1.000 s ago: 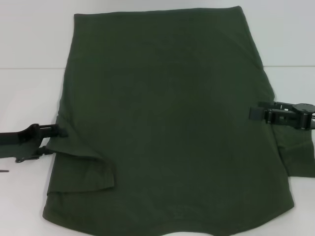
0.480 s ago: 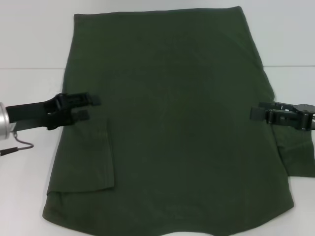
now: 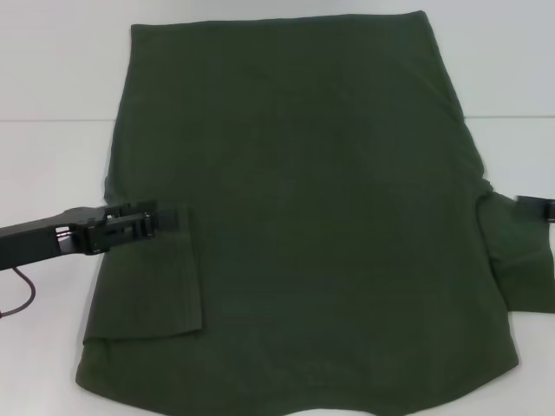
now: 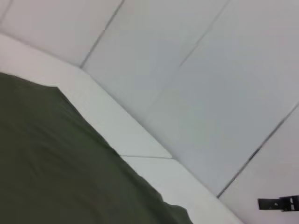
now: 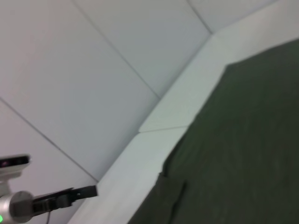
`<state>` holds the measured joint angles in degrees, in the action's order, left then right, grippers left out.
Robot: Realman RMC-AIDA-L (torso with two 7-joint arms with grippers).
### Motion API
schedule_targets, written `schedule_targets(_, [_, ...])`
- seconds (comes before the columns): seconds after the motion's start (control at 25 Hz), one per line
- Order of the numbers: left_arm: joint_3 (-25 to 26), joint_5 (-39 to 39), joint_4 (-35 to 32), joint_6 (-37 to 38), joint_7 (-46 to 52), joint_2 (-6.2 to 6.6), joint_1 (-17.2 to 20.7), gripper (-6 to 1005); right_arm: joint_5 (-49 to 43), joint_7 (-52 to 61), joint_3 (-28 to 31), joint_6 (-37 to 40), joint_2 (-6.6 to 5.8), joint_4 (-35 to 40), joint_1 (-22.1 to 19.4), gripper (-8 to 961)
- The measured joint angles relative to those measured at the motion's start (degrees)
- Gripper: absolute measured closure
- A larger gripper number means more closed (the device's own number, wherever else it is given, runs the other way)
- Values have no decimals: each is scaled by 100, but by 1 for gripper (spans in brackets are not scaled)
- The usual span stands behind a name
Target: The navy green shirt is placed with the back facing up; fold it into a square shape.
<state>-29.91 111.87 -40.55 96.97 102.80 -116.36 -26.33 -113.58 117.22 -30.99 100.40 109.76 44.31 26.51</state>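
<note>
The navy green shirt (image 3: 312,199) lies flat and covers most of the table in the head view. Its left sleeve (image 3: 160,282) is folded inward onto the body, while the right sleeve (image 3: 520,256) still sticks out sideways. My left gripper (image 3: 166,220) hovers over the shirt's left edge, just above the folded sleeve, holding no cloth. Only a tip of my right gripper (image 3: 546,208) shows at the right border, beside the right sleeve. The left wrist view shows the shirt (image 4: 56,158) and the far right gripper (image 4: 279,204). In the right wrist view are the shirt (image 5: 238,154) and the left gripper (image 5: 79,192).
A white table (image 3: 52,173) lies under the shirt, with bare surface on the left and at the far right. A thin cable (image 3: 22,290) hangs from the left arm near the table's left side. Grey wall panels (image 4: 196,70) stand behind the table.
The left sleeve went from lifted at the edge to lying flat on the body. The left gripper moved inward and rose higher. The right gripper pulled back to the right border.
</note>
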Motion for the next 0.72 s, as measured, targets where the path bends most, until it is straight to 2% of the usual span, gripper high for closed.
schedule_targets(0.12, [23,1,-23,-94,-9,-39,14,273,-108,562,28,9,-259,-41,-62,45])
schedule_targets(0.2, [10,15,-18,-102,9,-45,-5,274,-273,1073,246,-96,-381,-45,-171,45])
schedule_targets(0.4, [8,-14,-15,-159,12,-88,-17,276,-391,1340,768,-141,-436,-126,-382,45])
schedule_targets(0.64, [-11,15,-24,-221,-54,-139,-28,276,-397,1268,969,-133,-705,-532,-509,45])
schedule_targets(0.72, [-19,17,-32,-242,-151,-150,-34,276,-440,1170,956,-211,-730,-572,-486,45])
